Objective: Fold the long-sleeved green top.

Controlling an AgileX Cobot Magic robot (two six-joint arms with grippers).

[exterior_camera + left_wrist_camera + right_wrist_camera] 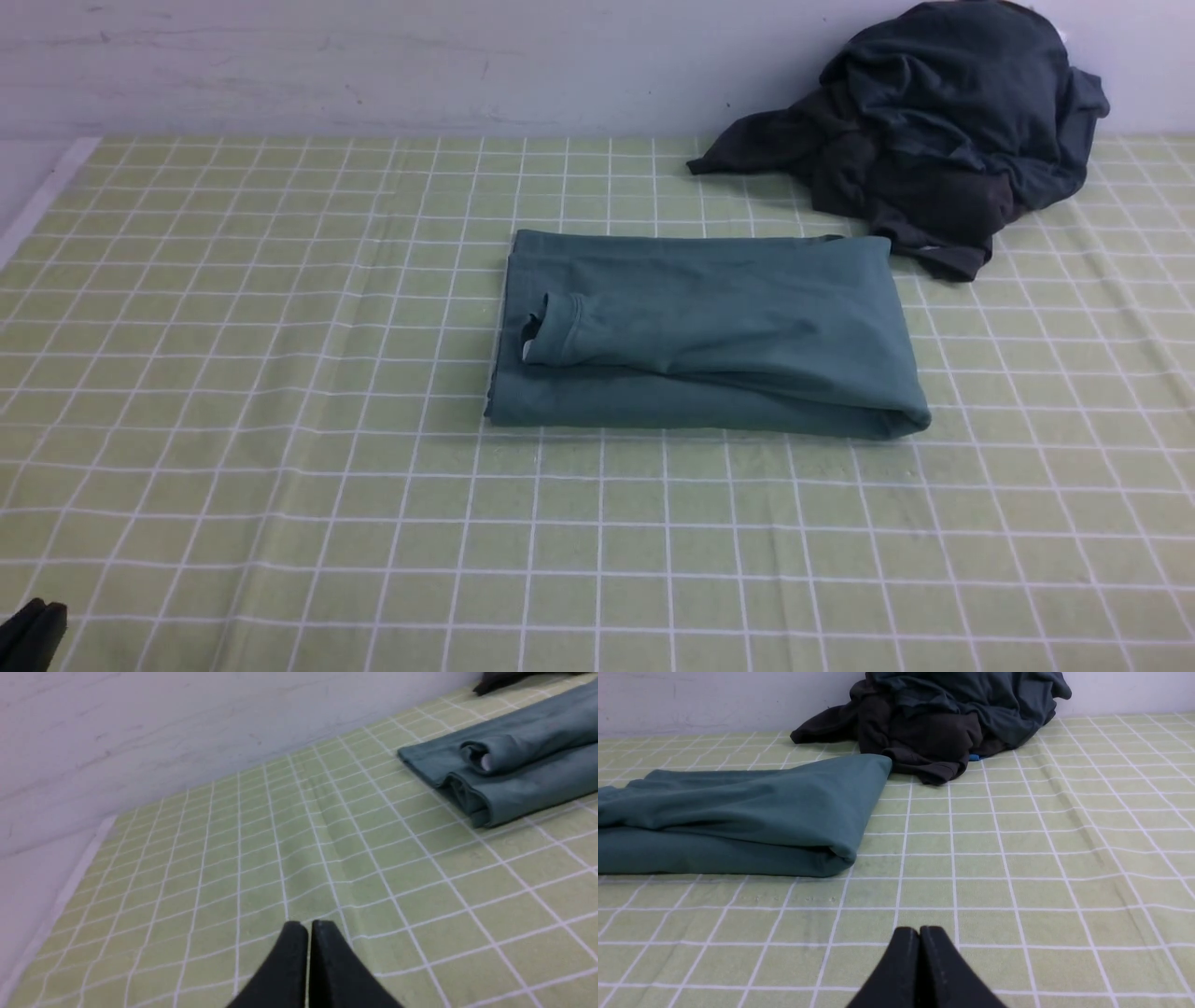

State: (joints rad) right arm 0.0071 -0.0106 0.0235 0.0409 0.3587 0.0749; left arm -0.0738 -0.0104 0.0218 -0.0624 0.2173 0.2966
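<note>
The green long-sleeved top (pixel 709 331) lies folded into a flat rectangle at the middle of the table, with one cuffed sleeve laid across its top towards the left. It also shows in the left wrist view (pixel 514 772) and in the right wrist view (pixel 738 812). Its neck label and chest logo are hidden inside the fold. My left gripper (pixel 308 926) is shut and empty, well above the cloth well to the near left of the top; its tip shows at the front view's bottom left corner (pixel 33 635). My right gripper (pixel 920 930) is shut and empty, near the front, right of the top.
A dark charcoal-grey heap of clothes (pixel 943 131) lies at the back right against the wall, its edge close to the top's far right corner. A green checked tablecloth (pixel 280 420) covers the table; its left edge (pixel 42 205) borders a white strip.
</note>
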